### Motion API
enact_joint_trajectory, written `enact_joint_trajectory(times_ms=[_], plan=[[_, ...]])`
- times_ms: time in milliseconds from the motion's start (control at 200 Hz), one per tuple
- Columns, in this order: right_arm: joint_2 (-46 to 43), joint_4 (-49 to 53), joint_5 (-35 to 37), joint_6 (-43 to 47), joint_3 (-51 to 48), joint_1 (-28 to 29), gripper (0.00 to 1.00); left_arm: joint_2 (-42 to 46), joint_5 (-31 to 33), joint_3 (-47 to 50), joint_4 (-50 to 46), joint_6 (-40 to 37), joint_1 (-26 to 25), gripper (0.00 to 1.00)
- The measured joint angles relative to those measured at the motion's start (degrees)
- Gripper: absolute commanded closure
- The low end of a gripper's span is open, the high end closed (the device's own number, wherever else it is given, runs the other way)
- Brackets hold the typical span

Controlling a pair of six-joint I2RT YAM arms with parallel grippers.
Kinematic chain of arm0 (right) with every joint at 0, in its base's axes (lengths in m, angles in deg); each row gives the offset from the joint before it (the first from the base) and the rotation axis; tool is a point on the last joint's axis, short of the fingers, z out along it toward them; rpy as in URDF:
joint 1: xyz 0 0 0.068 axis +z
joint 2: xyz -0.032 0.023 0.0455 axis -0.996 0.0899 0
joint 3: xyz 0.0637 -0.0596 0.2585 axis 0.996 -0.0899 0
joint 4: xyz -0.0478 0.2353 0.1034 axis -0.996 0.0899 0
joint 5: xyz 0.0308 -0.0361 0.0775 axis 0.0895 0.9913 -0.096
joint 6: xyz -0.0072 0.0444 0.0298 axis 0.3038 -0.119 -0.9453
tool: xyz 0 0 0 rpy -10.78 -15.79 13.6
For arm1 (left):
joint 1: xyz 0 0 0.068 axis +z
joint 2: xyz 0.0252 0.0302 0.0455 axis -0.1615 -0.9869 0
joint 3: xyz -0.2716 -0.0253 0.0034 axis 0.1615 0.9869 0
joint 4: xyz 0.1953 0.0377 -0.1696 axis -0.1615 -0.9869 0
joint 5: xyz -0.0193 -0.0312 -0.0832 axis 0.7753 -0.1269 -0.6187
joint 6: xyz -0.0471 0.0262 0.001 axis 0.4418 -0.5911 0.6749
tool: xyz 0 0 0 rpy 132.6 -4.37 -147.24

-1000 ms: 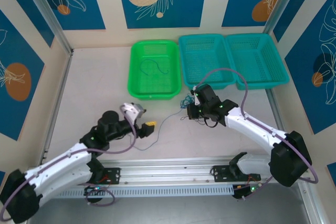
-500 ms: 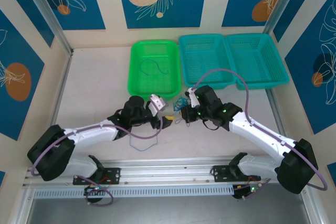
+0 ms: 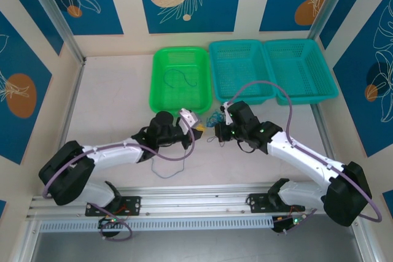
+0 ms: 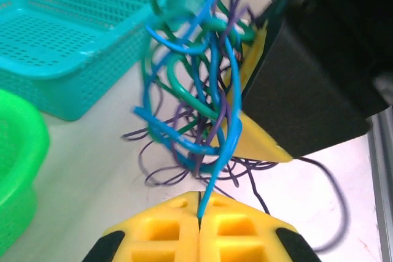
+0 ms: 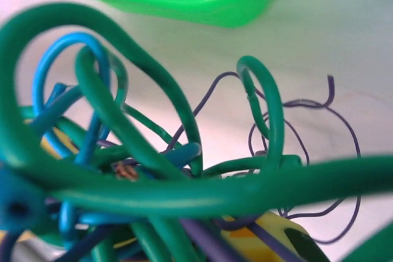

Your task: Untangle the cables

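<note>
Yellow pads (image 4: 159, 234) of the left gripper (image 4: 199, 224) are pressing flat together on one blue strand (image 4: 209, 191) that is running up into the clump. The cables (image 4: 193, 84) are hanging as a knotted bundle of blue, green and dark purplish loops just above the table (image 3: 110, 108), in front of the green tray (image 3: 161, 72) and beside the near corner of a teal basket (image 4: 61, 84). The right gripper (image 3: 215, 132) is clamping the far side of that bundle, its jaws holding tight on the wires, with green loops crowding its wrist camera. One dark strand (image 3: 178, 77) is lying alone in the green tray, so I am judging that a first wire is already sorted out. Most of the work is waiting: the bundle is looking thoroughly tangled, and the pinched strand is not yet drawn free of it.
</note>
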Motion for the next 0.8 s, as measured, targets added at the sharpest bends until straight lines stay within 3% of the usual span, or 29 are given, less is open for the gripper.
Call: enact_joint_trajectory(times_ms=[170,305,360,460,560,650,800], plan=[[2.7,-1.4,1.2,-6.4,-3.2,-5.2,0.81,9.3,7.5,1.7,-2.2,4.7,-1.3,1.00],[3.6,-0.7,4.9,-12.0,-8.5,-16.6,0.79,21.4,17.4,4.5,-7.7,7.8,-0.2,1.00],[4.2,0.0,5.0,-13.6,-10.6,-19.9,0.80,25.6,20.8,4.7,-9.7,8.9,0.2,1.00],[4.4,0.5,3.9,-15.3,-12.7,-22.8,0.92,31.6,25.1,5.1,-12.6,10.3,1.7,1.00],[4.3,-1.2,0.8,-14.5,-12.7,-23.1,0.93,33.2,24.9,6.0,-13.5,10.4,3.2,1.00],[4.2,-2.9,-2.8,-12.5,-12.6,-21.4,0.93,30.5,20.6,6.2,-12.9,9.8,3.5,0.79],[1.7,-3.3,-5.9,-8.3,-10.7,-14.6,0.93,20.7,13.0,6.3,-10.4,8.9,3.5,0.59]])
